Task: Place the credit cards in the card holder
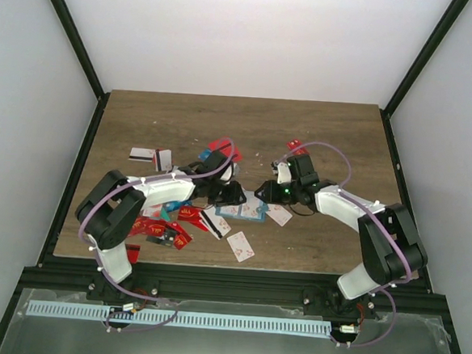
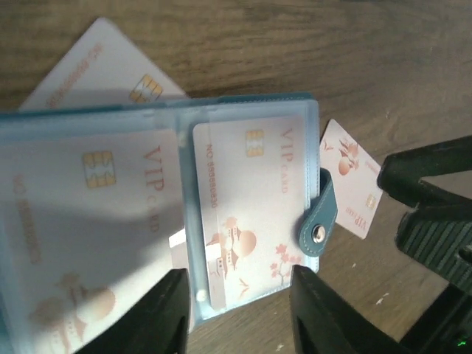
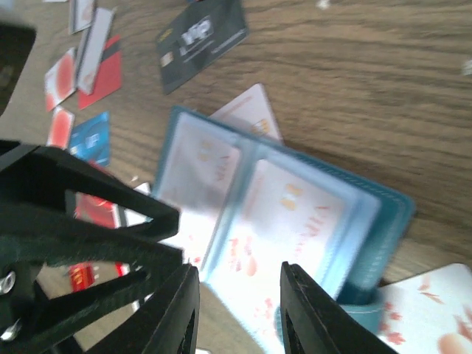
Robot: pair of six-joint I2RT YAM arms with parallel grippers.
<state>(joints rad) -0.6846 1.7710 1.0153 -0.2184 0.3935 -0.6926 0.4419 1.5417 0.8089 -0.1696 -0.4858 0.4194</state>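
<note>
The teal-blue card holder [image 2: 251, 214] lies open on the table, with white VIP cards in its clear pockets and its snap tab [image 2: 318, 225] at the right. It also shows in the top view [image 1: 252, 211] and the right wrist view [image 3: 295, 214]. My left gripper [image 2: 240, 313] is open, its jaws standing either side of the holder's near edge. My right gripper [image 3: 240, 313] is open too and hovers over the holder's other side. In the top view the left gripper [image 1: 231, 194] and the right gripper [image 1: 266, 189] face each other over the holder. A loose white card [image 2: 354, 177] lies beside it.
Red cards [image 1: 163, 229] lie scattered at the front left, with striped cards [image 1: 144, 154] behind them. A white card [image 1: 240, 246] lies at the front. A black card [image 3: 203, 40], a small blue card [image 3: 88, 136] and a white card [image 3: 247, 110] partly under the holder also show.
</note>
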